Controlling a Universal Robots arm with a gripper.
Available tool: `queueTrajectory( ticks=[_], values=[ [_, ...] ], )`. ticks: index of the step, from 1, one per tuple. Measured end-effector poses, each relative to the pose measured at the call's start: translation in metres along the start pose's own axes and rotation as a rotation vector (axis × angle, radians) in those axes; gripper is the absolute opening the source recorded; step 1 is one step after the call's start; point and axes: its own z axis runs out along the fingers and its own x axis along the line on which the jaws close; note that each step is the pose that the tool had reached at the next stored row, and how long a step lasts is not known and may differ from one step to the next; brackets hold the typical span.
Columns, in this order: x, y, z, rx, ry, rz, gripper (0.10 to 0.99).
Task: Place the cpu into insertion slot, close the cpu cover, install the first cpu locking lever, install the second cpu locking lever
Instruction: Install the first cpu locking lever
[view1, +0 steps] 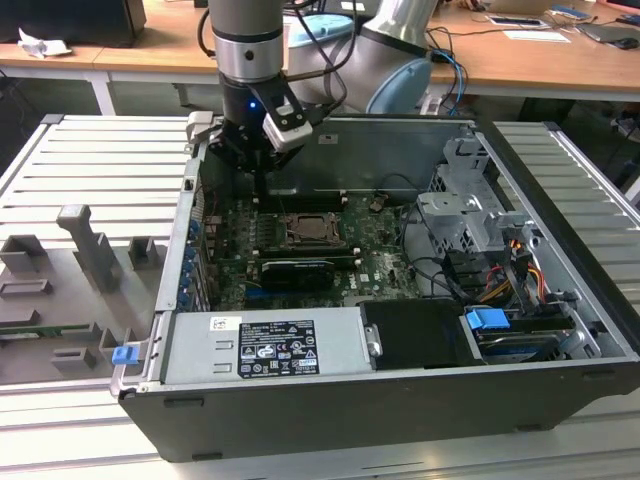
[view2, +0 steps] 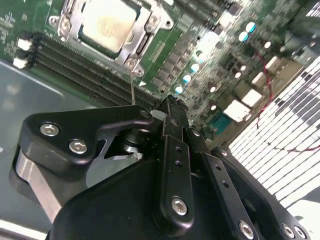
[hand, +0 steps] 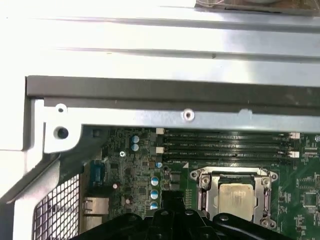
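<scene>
The small flat square silver-beige cpu (hand: 235, 196) sits in the dark square insertion slot (hand: 227, 176) on the green board (hand: 125, 170). The thin silver metal cpu cover (hand: 204, 192), a frame with a big window, lies flat around the cpu. Long black memory slots (hand: 225, 145) run just beside the cover, between it and the far wall of the case.

The black claw (view2: 171, 106) hangs low over the board, near the cover and not touching the cpu. Its fingers are clenched together with nothing between them. It hangs from a silver and black arm (view1: 248, 40).

The board lies inside an open dark grey metal computer case (view1: 400, 420). A grey box with a white label (view1: 265, 345) sits along the case's near wall. The case stands in the middle of a grey ribbed metal bench (view1: 110, 160). Grey plastic holders (view1: 85, 245) stand toward the bench's edge on the exterior view's left. A small blue clip (view1: 124, 353) sits at the case's near corner on that side. Behind, a brown wooden bench (view1: 500, 60) carries white paper (view1: 537, 36).
</scene>
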Motion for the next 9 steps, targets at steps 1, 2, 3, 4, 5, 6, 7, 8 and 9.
queueTrajectory(
  ticks=[1,2,3,4,5,6,7,8,9],
  values=[
    [-0.0002,0.0012,0.0005,0.0,-0.0001,0.0,0.106],
    [-0.0009,0.0028,0.0012,0.0,-0.0002,0.0,0.106],
    [-0.0016,0.0041,0.0016,0.0,-0.0001,0.0,0.106],
    [-0.0032,0.0062,0.0022,0.0,-0.0002,0.0,0.106],
    [-0.0044,0.0074,0.0026,0.0,-0.0001,0.0,0.106],
    [-0.0055,0.0082,0.0029,0.0,-0.0001,0.0,0.106],
    [-0.0076,0.0094,0.0034,0.0,-0.0001,0.0,0.106],
    [-0.0092,0.0099,0.0037,0.0,-0.0001,0.0,0.106],
    [-0.0114,0.0106,0.0041,0.0,-0.0001,0.0,0.106]
  ],
)
